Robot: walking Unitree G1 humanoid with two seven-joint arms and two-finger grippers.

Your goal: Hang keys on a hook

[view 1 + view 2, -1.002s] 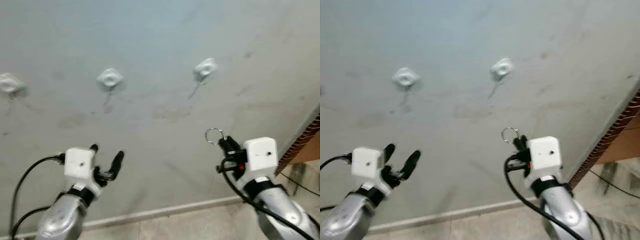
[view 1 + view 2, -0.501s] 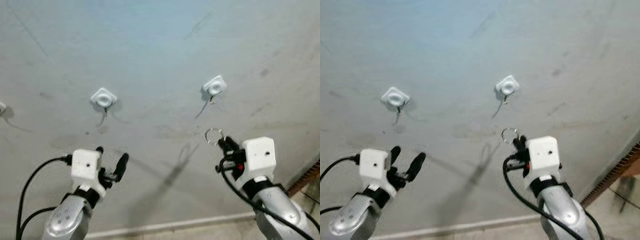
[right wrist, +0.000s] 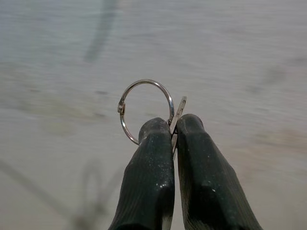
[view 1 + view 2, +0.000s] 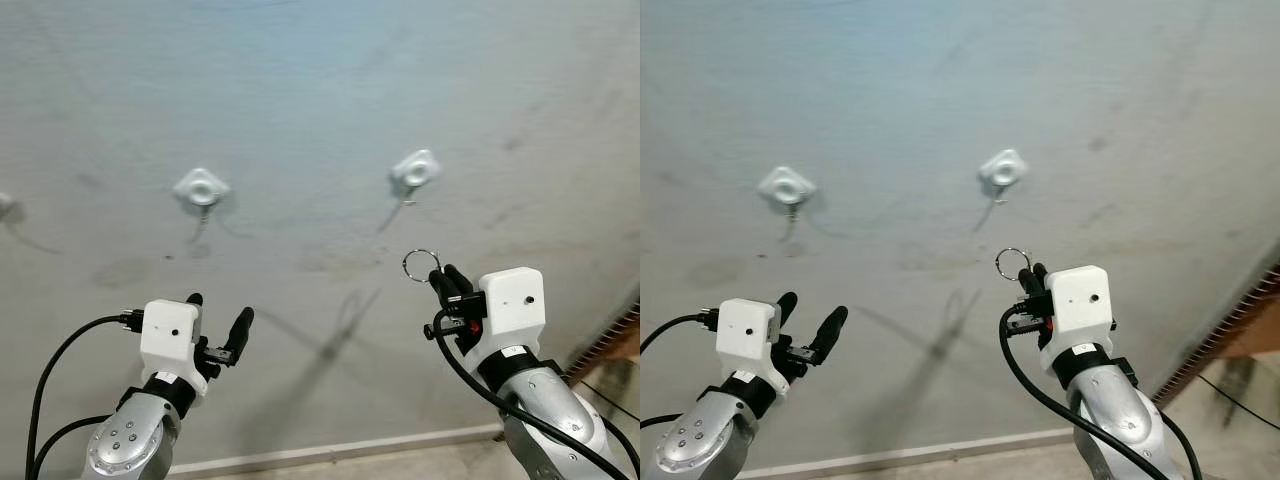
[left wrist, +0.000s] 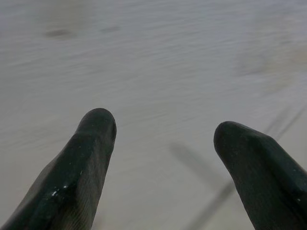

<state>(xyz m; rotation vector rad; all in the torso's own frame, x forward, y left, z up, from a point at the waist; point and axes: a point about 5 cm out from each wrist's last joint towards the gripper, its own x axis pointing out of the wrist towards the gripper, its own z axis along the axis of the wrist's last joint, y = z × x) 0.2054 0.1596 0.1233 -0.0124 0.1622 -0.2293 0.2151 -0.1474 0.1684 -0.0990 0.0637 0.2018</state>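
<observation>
Nearest the camera, the left gripper is raised before a grey wall with its two black fingers spread apart and nothing between them. The right gripper has its fingers pinched together on a flat key, whose silver key ring stands up above the fingertips. Farther off, two white hooks are fixed to the wall, the left hook above the left gripper and the right hook above the key ring, apart from it.

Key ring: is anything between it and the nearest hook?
Nothing visible. The right gripper pinches the key ring below the hook, apart from it, with bare wall between them. The left gripper hangs off to the side, open.
</observation>
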